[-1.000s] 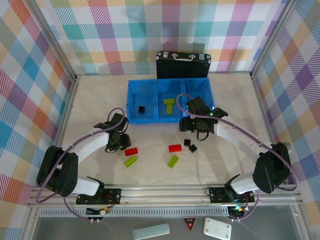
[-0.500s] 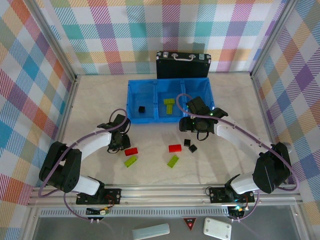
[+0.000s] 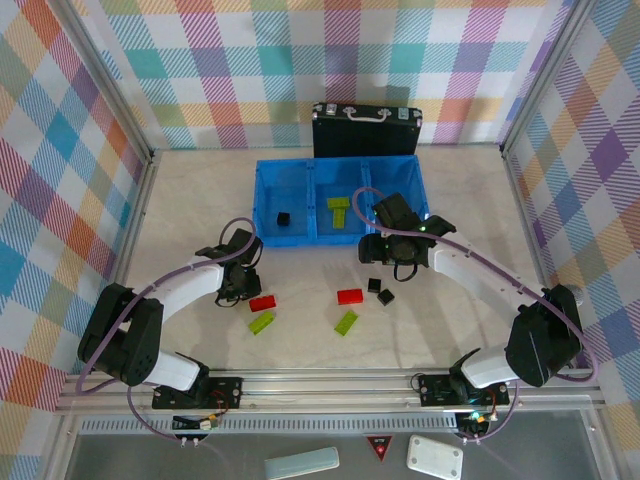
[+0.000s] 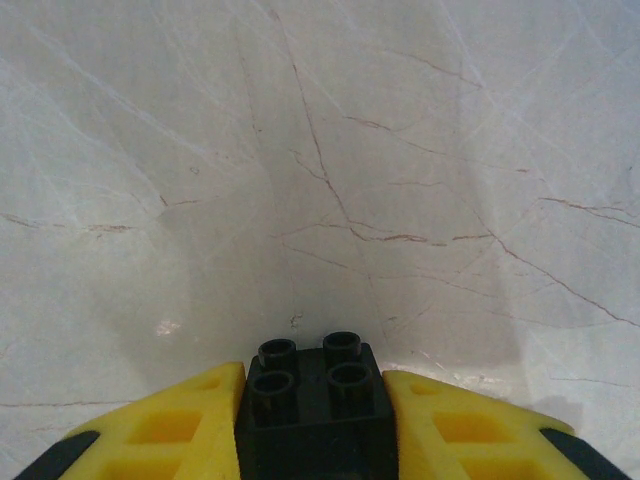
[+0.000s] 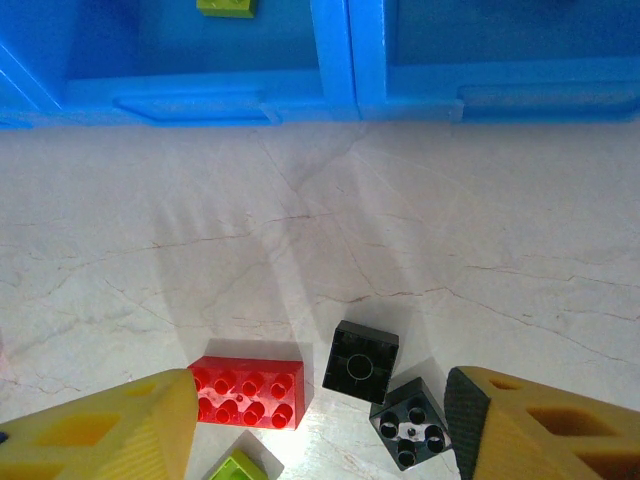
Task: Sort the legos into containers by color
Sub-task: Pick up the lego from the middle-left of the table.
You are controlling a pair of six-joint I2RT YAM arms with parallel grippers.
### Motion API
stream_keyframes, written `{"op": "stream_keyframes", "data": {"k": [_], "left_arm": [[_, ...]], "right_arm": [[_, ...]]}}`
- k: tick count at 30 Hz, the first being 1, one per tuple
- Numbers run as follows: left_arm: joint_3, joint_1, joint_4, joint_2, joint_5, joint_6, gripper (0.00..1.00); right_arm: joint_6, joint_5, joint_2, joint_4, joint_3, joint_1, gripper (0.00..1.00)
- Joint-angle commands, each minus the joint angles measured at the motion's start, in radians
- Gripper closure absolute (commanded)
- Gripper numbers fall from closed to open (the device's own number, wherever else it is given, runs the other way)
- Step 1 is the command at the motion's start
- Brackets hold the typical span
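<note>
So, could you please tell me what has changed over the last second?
The left arm shifted slightly and the left gripper closed on a black brick. The right gripper stayed open in place. The loose bricks on the table and those in the blue bin did not move.

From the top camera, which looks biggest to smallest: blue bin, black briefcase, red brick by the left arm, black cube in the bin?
blue bin
black briefcase
red brick
black cube
The order is clear; none look alike.
</note>
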Motion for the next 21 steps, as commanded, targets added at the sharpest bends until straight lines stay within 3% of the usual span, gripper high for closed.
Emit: {"op": "stream_keyframes", "data": {"k": [1,21], "left_arm": [[0.017,-0.015,-0.026,-0.019,-0.009,-0.008,0.65],[0.24,-0.019,-0.138,-0.039,-0.005,0.06,0.67]], "right_arm": [[0.005,-0.001,-0.018,-0.016,-0.005,0.0,0.33],[0.023,0.024,-0.076,-0.049,-0.03,-0.001,0.33]]}}
